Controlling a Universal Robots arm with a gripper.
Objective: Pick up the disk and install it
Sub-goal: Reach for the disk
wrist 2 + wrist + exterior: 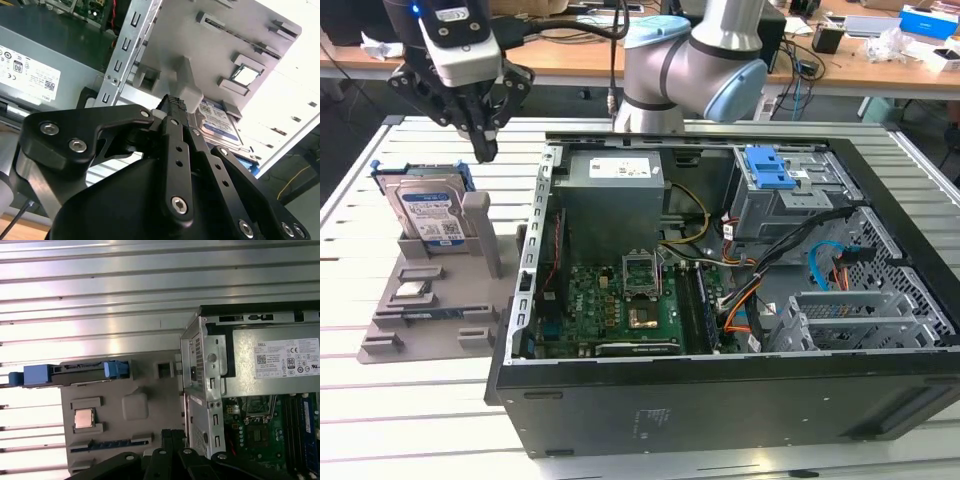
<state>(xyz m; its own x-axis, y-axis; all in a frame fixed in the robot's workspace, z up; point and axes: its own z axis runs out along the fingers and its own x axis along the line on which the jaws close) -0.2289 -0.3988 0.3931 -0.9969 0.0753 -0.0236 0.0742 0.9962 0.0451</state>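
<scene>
Above the grey holder (445, 335), claw (485, 152) closed, empty, near top edge of disk (428, 215)

I saw a ribbed, silvery slatted counter (380, 420) glaring bright under the overhead light. Behind it ran a long wooden desk (880, 76), strewn with dark cables (798, 70) and a blue box (928, 20).

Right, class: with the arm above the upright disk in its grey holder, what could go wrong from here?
1. The gripper is shut and hangs just above the disk and the grey post beside it; coming down like this, it could strike either.
2. The disk stands on edge in the holder; an off-centre grasp may tilt or jam it.
3. Loose cables cross the open case and might snag the disk.
</scene>
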